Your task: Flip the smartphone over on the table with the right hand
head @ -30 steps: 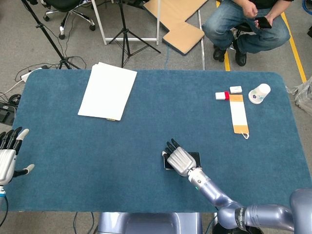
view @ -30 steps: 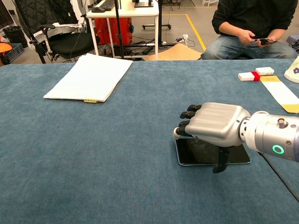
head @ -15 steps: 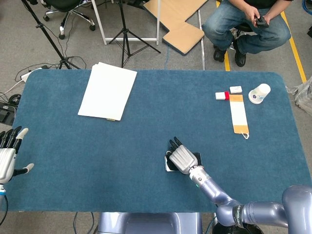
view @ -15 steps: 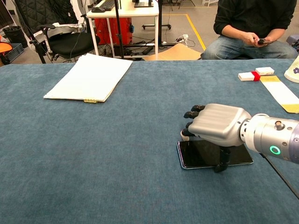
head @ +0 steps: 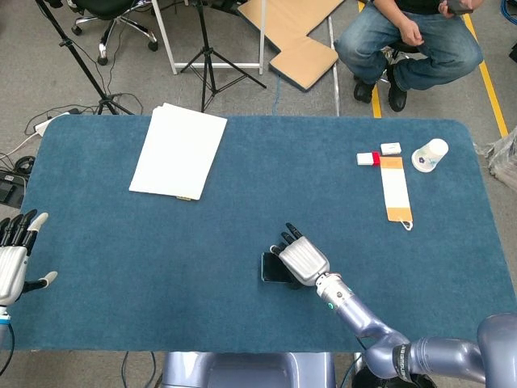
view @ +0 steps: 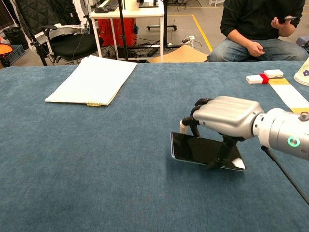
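The black smartphone (view: 205, 151) stands tilted on the blue table (view: 96, 169), its far long edge raised and its near edge on the cloth, glossy face toward the chest camera. My right hand (view: 227, 118) arches over it; the fingers (view: 199, 116) hook the raised far edge and the thumb (view: 223, 150) presses on the near face. From the head view only the phone's left end (head: 273, 268) shows beside the right hand (head: 300, 259). My left hand (head: 14, 259) hangs open over the table's left edge, holding nothing.
A stack of white paper (head: 178, 149) lies at the back left. At the back right are a paper cup (head: 429, 154), an orange-and-white strip (head: 396, 188) and a small red-and-white box (head: 368, 158). A seated person (head: 408, 36) is beyond the far edge.
The phone lay flat under the right hand; its far edge has now lifted, it has slid a little left, and the hand has risen with it. The left hand has stayed put.
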Available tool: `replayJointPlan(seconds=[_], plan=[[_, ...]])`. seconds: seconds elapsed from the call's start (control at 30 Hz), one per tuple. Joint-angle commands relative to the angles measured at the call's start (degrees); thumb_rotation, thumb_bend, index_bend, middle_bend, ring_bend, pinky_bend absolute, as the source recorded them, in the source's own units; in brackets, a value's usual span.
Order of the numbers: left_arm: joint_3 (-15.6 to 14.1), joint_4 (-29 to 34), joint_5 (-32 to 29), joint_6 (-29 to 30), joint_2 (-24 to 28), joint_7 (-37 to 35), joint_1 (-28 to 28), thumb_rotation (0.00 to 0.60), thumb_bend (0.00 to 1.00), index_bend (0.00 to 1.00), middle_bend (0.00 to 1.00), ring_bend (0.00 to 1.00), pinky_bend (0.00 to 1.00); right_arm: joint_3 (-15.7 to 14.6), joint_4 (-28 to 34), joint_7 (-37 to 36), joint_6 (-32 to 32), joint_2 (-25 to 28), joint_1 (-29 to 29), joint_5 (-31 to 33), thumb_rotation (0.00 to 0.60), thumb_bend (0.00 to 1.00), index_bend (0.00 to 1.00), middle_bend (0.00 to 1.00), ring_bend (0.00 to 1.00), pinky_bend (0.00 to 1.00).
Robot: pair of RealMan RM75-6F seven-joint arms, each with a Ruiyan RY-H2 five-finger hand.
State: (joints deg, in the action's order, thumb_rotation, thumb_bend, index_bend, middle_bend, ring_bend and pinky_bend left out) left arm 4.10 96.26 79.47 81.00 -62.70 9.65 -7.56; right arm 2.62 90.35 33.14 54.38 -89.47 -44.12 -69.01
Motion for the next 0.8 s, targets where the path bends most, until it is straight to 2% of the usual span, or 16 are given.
replayJointPlan(seconds=[0.03, 0.23, 0.4, 0.47, 0.63, 0.8], plan=[[-0.1, 0.11, 0.19, 0.19, 0.13, -0.21, 0.12, 0.6, 0.0, 0.0, 0.0, 0.0, 0.0, 2.59, -0.12, -16.04, 2.63, 1.38, 2.33, -6.01, 0.6, 0.16, 0.5, 0.53, 0.17, 0.1], [-0.36, 0.3, 0.7, 0.55, 0.3, -0.38, 0.3, 0.6, 0.0, 0.0, 0.0, 0.0, 0.0, 6.26, 1.02, -38.79, 2.34, 2.19, 4.63, -5.33, 0.6, 0.17, 0.5, 0.53, 0.17, 0.14], [-0.43, 0.38, 0.77, 0.64, 0.28, -0.25, 0.34, 0.6, 0.0, 0.0, 0.0, 0.0, 0.0, 9.05, 3.76, -53.72, -2.2, 3.56, 6.04, 0.27, 0.6, 0.18, 0.5, 0.53, 0.17, 0.16], [-0.45, 0.38, 0.76, 0.64, 0.21, -0.08, 0.32, 0.6, 0.0, 0.0, 0.0, 0.0, 0.0, 10.82, 5.62, -61.62, -5.35, 4.21, 6.92, 4.32, 0.6, 0.21, 0.51, 0.53, 0.17, 0.16], [-0.54, 0.35, 0.68, 0.55, -0.05, 0.52, 0.27, 0.6, 0.0, 0.0, 0.0, 0.0, 0.0, 12.78, 6.34, -72.56, -11.42, 4.58, 8.05, 8.37, 0.6, 0.26, 0.51, 0.54, 0.17, 0.16], [-0.53, 0.33, 0.43, 0.35, -0.33, 1.08, 0.15, 0.6, 0.0, 0.0, 0.0, 0.0, 0.0, 14.21, 5.07, -81.49, -18.12, 4.16, 8.62, 9.16, 0.6, 0.28, 0.51, 0.54, 0.17, 0.18]])
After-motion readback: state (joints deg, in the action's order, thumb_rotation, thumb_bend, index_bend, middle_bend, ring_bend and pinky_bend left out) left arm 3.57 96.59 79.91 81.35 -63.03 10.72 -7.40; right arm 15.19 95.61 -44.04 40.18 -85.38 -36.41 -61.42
